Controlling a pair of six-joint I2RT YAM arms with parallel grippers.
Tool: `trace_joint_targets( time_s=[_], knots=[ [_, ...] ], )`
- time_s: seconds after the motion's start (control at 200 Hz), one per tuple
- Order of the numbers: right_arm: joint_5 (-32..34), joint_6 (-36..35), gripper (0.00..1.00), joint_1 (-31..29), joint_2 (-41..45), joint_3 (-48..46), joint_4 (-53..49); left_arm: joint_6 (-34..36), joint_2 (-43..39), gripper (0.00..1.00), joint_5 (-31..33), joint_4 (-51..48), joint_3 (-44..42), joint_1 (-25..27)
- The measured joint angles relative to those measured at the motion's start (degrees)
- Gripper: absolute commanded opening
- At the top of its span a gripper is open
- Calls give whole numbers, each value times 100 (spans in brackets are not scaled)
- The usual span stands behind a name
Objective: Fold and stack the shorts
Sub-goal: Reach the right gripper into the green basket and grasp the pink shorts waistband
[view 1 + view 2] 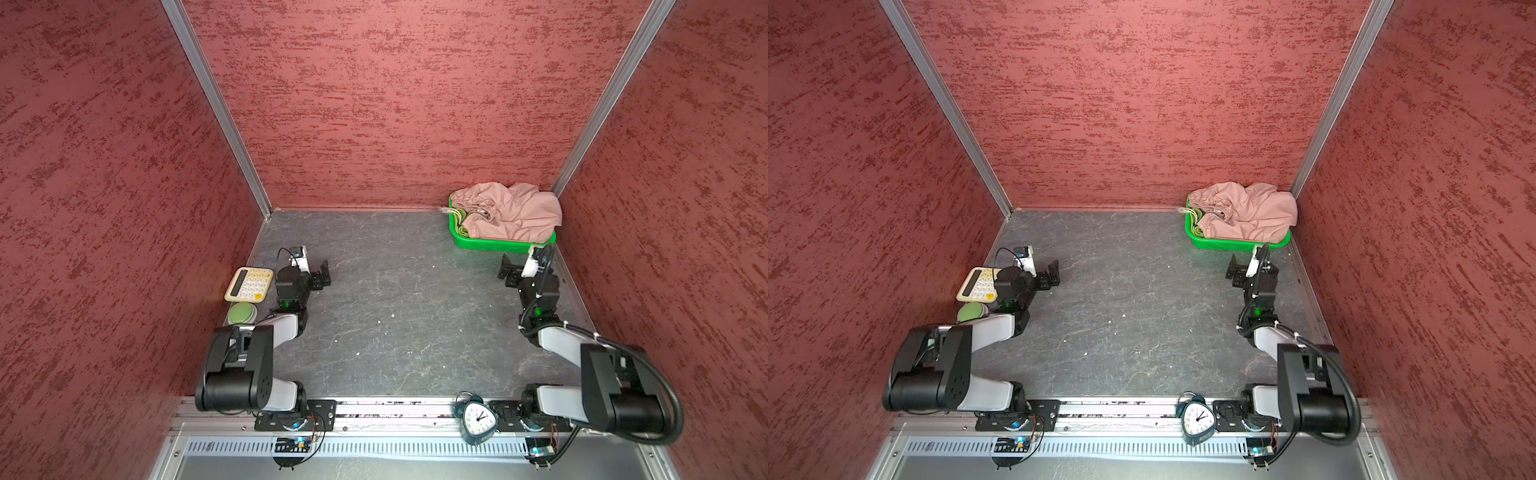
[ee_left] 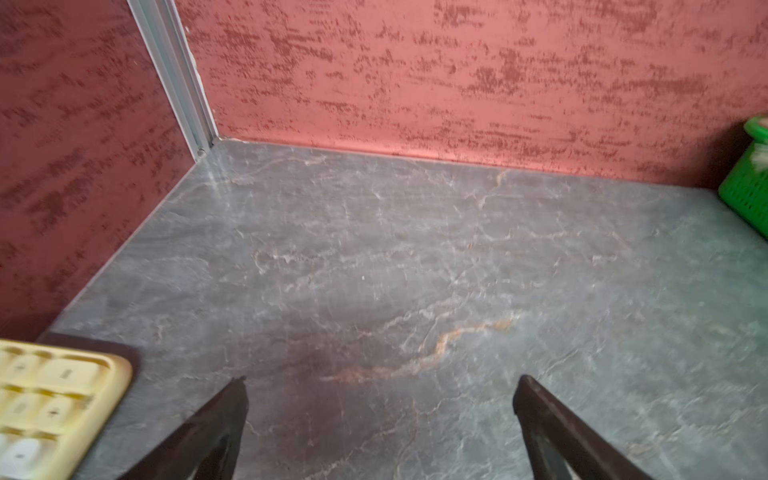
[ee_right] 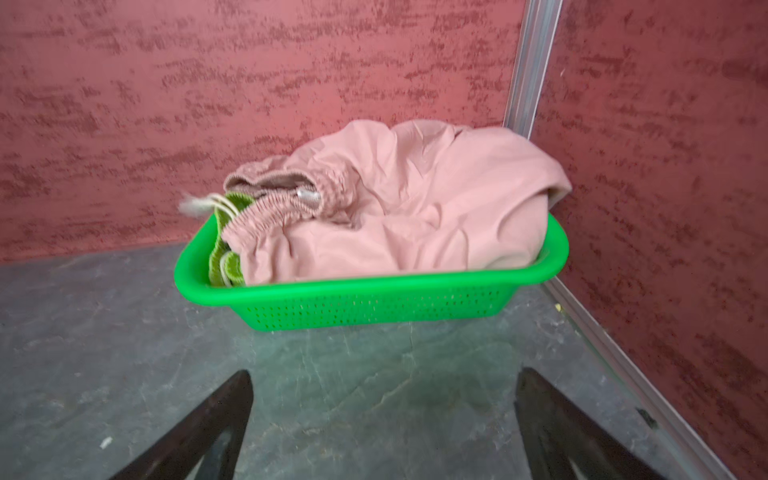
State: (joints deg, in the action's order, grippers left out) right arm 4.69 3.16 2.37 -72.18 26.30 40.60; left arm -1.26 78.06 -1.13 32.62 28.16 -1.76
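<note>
- Both my jaws are spread wide and hold nothing: the left gripper (image 2: 382,380) and the right gripper (image 3: 385,373).
- The pink shorts (image 3: 395,199) lie crumpled on top of the green shorts (image 3: 218,262), both inside the basket (image 3: 374,307) at the table's (image 1: 395,311) far right corner.
- Nothing is folded or stacked yet. I think all the work is left.
- The pink pile runs along the basket's long side, waistband at its left end, legs toward the corner.
</note>
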Motion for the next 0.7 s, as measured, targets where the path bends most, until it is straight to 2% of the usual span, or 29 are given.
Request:
trace_joint_targets(
  time_s=[0.09,0.19,0.301,0.461,0.546,0.701],
  knots=[
    [-9,50,99,0,166,994,-1008,-223,-586,99,15,-844,466,94],
    [-83,46,99,0,-254,2415,-2057,-498,-1239,99,-74,-1674,861,221],
    [-247,-70,99,-2,-1139,3932,-2968,-649,-1668,99,-275,-2459,1152,461],
    [-452,-173,99,-2,-2977,6186,-4260,-754,-1976,99,-466,-3458,1421,857],
    [-472,-175,99,-44,-3639,6682,-4634,-898,-2096,99,-505,-3858,1460,938],
    [-494,-238,99,-188,-4262,6780,-5042,-1119,-2295,99,-538,-4393,1460,999]
  ],
)
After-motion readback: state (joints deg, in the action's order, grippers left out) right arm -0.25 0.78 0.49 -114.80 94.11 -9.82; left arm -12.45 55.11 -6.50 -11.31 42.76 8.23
